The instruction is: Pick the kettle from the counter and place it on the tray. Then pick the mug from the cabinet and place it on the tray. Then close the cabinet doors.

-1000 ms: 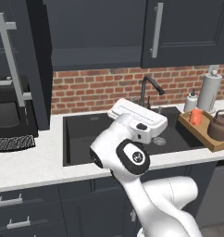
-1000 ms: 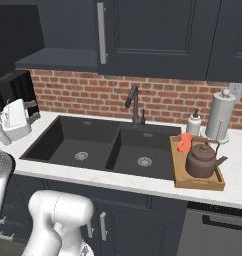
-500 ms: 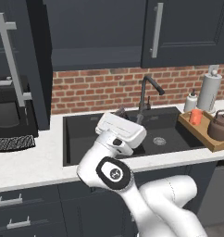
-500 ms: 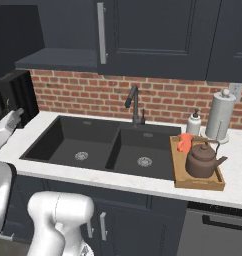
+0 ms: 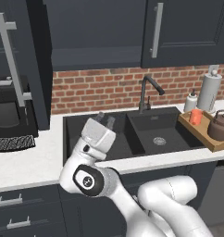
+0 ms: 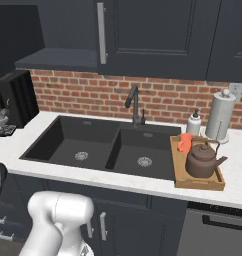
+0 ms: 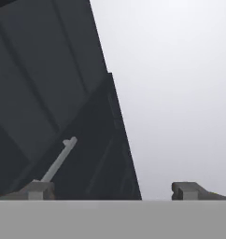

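Note:
The dark brown kettle stands on the wooden tray at the right of the white counter. The orange-red mug stands on the tray's far end, beside the kettle. My gripper is open and holds nothing; it points upward over the sink's left edge. The cabinet gapes, its left door swung out with its silver handle. The right door is shut. In the hand view a dark door with a bar handle rises ahead.
A black double sink with a dark faucet lies ahead. A paper towel roll and a soap bottle stand behind the tray. A black coffee machine sits at the left under the open door.
The arm has swung left from above the sink's middle to its left edge, and the hand has turned to point upward. Kettle, mug and tray have not moved.

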{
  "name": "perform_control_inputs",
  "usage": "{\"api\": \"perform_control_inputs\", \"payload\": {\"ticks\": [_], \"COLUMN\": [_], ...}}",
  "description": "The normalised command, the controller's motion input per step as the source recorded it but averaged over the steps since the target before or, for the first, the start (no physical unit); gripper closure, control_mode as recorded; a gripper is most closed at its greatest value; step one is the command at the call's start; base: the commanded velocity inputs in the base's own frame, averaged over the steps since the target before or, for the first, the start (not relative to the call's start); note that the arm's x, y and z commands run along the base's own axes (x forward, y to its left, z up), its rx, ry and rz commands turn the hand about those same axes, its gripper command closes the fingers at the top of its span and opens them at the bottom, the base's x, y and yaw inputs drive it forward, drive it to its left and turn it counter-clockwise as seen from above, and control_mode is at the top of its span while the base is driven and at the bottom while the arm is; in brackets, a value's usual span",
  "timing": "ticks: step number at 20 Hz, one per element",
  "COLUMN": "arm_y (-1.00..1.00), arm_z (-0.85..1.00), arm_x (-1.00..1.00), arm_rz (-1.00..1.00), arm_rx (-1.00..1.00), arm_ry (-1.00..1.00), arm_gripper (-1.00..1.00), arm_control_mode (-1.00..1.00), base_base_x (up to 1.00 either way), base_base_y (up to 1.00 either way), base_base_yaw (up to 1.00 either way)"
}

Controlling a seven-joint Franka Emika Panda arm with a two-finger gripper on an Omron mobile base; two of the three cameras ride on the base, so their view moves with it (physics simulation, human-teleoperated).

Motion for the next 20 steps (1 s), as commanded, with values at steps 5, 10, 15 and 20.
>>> {"api": "perform_control_inputs", "payload": {"ticks": [5, 10, 15, 20], "arm_y": [0.89, 0.79, 0.67, 0.47], "arm_z": [0.03, 0.0, -0.28, -0.28], "arm_x": [0.02, 0.09, 0.23, 0.19], "arm_rz": [-0.11, -0.08, -0.06, 0.0], "arm_rx": [-0.21, -0.17, -0.11, -0.03], "arm_ry": [0.25, 0.29, 0.24, 0.17], "arm_gripper": [-1.0, -1.0, -1.0, -1.0], "arm_control_mode": [-1.0, -1.0, -1.0, -1.0], "base_base_x": [0.0, 0.0, 0.0, 0.0], "base_base_y": [0.0, 0.0, 0.0, 0.0], "base_base_yaw": [0.0, 0.0, 0.0, 0.0]}}
